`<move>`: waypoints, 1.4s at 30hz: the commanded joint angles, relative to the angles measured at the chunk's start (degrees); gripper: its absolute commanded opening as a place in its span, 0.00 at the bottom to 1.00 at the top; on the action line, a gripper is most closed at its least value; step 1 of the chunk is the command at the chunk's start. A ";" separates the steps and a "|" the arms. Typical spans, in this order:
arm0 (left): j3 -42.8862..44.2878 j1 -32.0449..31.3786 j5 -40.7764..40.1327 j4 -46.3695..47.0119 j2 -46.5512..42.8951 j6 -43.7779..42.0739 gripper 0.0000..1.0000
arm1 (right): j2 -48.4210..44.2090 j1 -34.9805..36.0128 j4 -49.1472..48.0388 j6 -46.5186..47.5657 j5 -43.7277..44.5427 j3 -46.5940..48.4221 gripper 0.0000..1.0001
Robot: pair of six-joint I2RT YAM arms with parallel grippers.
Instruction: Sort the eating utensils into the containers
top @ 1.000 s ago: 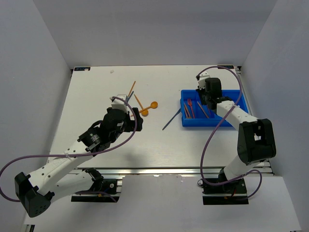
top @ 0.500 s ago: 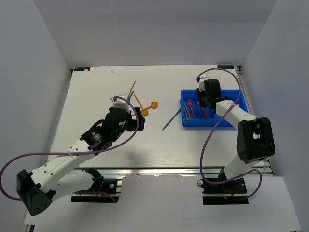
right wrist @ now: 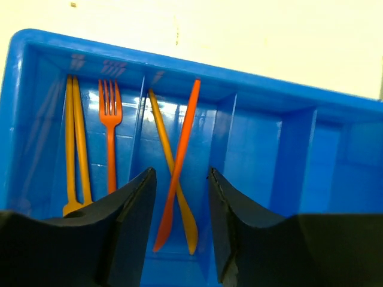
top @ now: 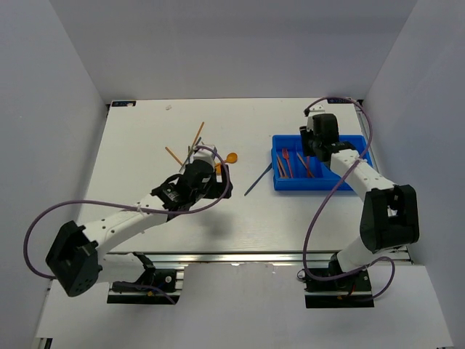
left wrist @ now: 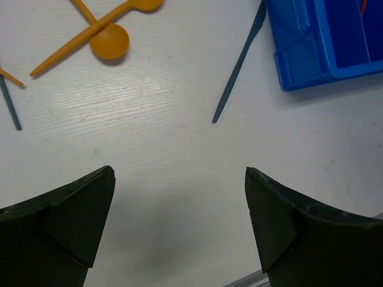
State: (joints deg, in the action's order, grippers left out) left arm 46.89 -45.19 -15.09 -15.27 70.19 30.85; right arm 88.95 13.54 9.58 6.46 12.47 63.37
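Observation:
The blue tray (top: pixel 314 185) stands at the right. My right gripper (right wrist: pixel 181 179) hangs open over its second compartment (top: pixel 312 149). Below its jaws a red-orange utensil (right wrist: pixel 189 119) and a yellow-orange one (right wrist: pixel 158 116) lie crossed, untouched. An orange fork (right wrist: pixel 109 131) and two orange sticks (right wrist: pixel 75 143) lie in the compartments to the left. My left gripper (left wrist: pixel 178 179) is wide open and empty above bare table (top: pixel 211 178). Ahead of it lie two orange spoons (left wrist: pixel 109 42) and a dark blue utensil (left wrist: pixel 239 63); the tray's corner (left wrist: pixel 311 57) shows at upper right.
More loose utensils lie left of centre: orange sticks (top: pixel 173 155) (top: pixel 197 133), an orange spoon (top: pixel 231 157) and a dark blue stick (left wrist: pixel 11 103). The dark blue utensil (top: pixel 258 179) lies just left of the tray. Purple cables loop off both arms.
My right gripper has opened over the tray, and the red-orange utensil now lies in the compartment. My left arm has swung right, toward the spoons and the dark blue utensil.

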 commanded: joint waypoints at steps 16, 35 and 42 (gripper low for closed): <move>22.60 -0.87 14.74 6.57 35.97 -15.55 0.67 | -29.26 0.87 8.78 -17.98 -11.94 -9.93 0.62; 31.42 -3.32 8.96 -5.12 51.27 -18.37 0.14 | -38.49 0.96 14.50 -16.30 -16.16 -11.34 0.64; 20.71 -3.94 2.54 -3.46 45.04 -11.18 0.00 | -38.77 1.05 11.61 -17.53 -21.51 -13.36 0.79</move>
State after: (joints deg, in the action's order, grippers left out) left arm 73.67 -48.77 -8.78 -10.39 115.63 15.57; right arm 50.04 14.37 23.81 -10.70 -5.02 51.42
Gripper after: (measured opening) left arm 0.022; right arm 0.743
